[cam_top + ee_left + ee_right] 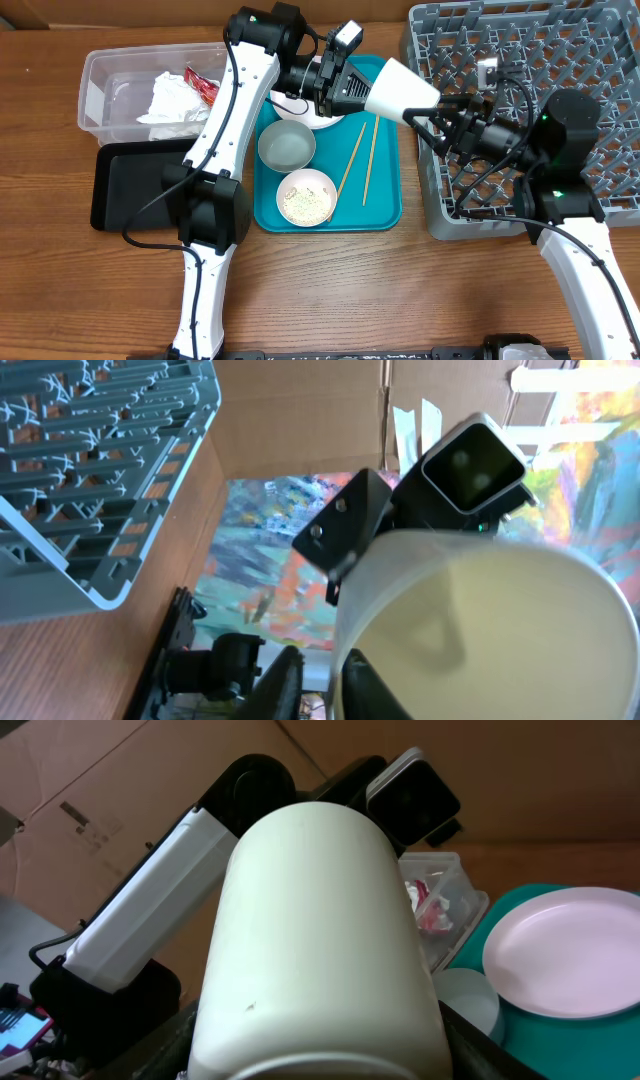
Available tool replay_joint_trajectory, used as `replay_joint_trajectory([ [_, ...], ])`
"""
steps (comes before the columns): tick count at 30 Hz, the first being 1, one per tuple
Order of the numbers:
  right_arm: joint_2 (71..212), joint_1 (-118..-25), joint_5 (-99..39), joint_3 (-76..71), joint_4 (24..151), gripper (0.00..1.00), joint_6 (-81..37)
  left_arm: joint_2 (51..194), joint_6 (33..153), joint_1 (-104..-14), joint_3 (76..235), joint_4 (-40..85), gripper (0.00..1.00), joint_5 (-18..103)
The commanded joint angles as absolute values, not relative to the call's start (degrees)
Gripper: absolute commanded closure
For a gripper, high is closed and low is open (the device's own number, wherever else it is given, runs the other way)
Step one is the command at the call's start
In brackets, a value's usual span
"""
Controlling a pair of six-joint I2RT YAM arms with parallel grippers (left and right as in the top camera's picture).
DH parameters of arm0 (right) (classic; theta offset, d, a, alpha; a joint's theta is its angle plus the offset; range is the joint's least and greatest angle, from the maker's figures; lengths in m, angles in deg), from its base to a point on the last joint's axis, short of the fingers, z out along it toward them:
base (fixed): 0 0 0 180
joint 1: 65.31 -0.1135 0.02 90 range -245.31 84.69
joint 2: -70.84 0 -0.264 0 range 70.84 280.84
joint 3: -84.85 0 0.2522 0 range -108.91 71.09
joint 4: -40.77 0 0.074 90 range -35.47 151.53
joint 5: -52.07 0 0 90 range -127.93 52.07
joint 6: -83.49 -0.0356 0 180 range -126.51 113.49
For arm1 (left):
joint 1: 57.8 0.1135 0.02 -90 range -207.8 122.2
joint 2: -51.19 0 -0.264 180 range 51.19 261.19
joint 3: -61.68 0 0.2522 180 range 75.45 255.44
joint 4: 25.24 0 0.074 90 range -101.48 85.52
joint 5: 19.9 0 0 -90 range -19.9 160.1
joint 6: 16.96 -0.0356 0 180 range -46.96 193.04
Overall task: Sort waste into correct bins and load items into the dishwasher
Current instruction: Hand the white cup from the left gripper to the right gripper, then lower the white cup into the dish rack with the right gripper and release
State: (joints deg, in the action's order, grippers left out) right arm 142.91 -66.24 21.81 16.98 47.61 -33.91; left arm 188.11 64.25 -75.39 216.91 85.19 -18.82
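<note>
The grey dish rack (560,40) is the biggest thing on the desk (330,290) and the likely goal of this step. Just left of the rack lies the teal tray (385,200), carrying a grey-white bowl (287,147), a pinkish bowl (306,197) with rice in it, and two chopsticks (368,160). Far left of the rack are the clear tub (100,80) and the black tray (130,185).

The small white cup (400,88) hangs on its side in the air at the rack's left edge, between the two arms. The left gripper (362,88) has its jaws narrow, pinching the cup's end farther from the rack. The right gripper (440,112) has its jaws on either side of the end nearer the rack; I cannot tell whether they press on it.

This looks like a handover toward the rack. To do it well, the right jaws should seat squarely on the cup wall and grip firmly before the left jaws let go. The left arm should then draw straight back, away from the rack, so the cup neither twists nor drops.
</note>
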Motion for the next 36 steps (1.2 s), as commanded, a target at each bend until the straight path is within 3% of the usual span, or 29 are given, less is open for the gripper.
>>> replay_joint_trajectory([
  [1, 142.6, -63.6, 22.3, 15.6, 47.3, 0.44, -33.4, 187.8, 64.1, -74.8, 217.7, 85.4, 0.72, -19.5],
  [2, 142.6, -62.0, 22.6, 15.6, 47.8, 0.46, -33.4, 187.8, 64.1, -74.3, 217.7, 85.4, 0.66, -19.3],
  [5, 142.6, -58.8, 22.6, 15.6, 50.7, 0.48, -33.8, 187.8, 64.1, -72.7, 217.7, 85.4, 0.60, -19.3],
  [11, 142.4, -53.9, 19.3, 15.6, 62.8, 0.49, -32.9, 187.8, 64.1, -67.8, 217.7, 85.4, 0.55, -15.3],
  [18, 138.8, -55.2, 3.4, 13.1, 82.0, 0.50, -26.7, 186.5, 64.6, -62.5, 220.4, 85.3, 0.56, -5.8],
  [24, 137.3, -58.1, -15.0, 3.3, 102.3, 0.50, -22.5, 183.0, 69.4, -60.0, 228.4, 85.3, 0.55, 13.8],
  [29, 137.4, -62.6, -30.0, -2.6, 114.3, 0.50, -22.6, 177.6, 73.8, -60.6, 233.4, 85.3, 0.51, 37.7],
  [36, 141.9, -66.8, -34.1, -2.7, 122.1, 0.50, -23.7, 172.9, 78.1, -61.4, 233.9, 85.3, 0.49, 57.3],
])
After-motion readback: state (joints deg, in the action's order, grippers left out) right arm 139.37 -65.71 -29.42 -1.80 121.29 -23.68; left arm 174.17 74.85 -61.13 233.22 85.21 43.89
